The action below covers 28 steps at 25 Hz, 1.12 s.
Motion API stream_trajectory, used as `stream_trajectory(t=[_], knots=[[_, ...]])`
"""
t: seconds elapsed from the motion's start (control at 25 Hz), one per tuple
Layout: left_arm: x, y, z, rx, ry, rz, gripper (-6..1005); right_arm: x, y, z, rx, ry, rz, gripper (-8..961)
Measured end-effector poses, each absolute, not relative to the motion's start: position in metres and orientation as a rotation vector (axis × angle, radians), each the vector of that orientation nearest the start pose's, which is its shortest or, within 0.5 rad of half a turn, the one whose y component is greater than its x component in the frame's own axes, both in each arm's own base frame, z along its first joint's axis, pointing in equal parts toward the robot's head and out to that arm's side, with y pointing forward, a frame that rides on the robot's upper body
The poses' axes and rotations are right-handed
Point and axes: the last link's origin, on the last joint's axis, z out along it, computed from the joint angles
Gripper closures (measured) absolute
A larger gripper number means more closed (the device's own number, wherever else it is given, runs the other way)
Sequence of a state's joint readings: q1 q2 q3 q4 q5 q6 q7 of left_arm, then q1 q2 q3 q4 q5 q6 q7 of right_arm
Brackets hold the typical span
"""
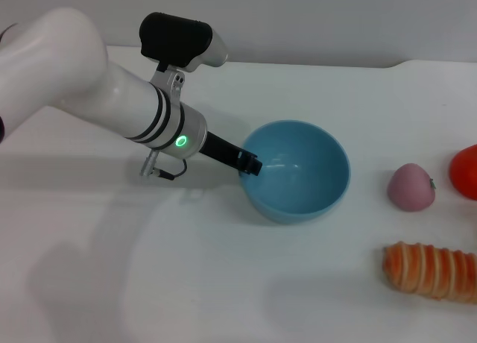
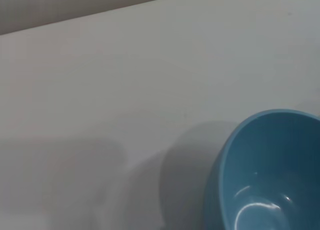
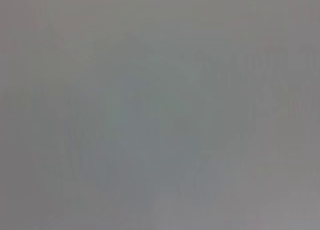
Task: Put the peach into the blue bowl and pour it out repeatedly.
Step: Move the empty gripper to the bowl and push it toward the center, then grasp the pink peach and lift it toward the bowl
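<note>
The blue bowl sits on the white table, upright with its opening facing up, and it is empty. My left gripper is closing on the bowl's left rim. The peach, dull pink, lies on the table to the right of the bowl, apart from it. The bowl also shows in the left wrist view, with nothing inside. My right gripper is out of view; the right wrist view shows only plain grey surface.
A red-orange round fruit lies at the right edge. An orange ribbed roll lies at the front right. The white table ends at a grey wall at the back.
</note>
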State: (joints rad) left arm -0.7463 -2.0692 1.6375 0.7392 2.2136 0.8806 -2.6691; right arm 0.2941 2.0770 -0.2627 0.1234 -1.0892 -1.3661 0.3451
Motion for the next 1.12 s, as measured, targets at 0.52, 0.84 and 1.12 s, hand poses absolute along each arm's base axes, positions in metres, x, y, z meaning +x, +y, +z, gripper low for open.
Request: stream_trajectory(t=[0.52, 0.84, 1.12], knots=[[-0.192, 0.39, -0.1, -2.499, -1.149, 0.177, 879, 0.385, 0.249, 0.0, -1.369, 0.78, 0.765, 139], [-0.149, 0.425, -0.071, -2.481, -0.863, 0.27, 1001, 0.387, 0.251, 0.001, -1.38, 0.798, 0.764, 139], [-0.13, 0.436, -0.059, -2.407, -0.809, 0.411, 1000, 0.395, 0.274, 0.035, -1.568, 0.9, 0.864, 140]])
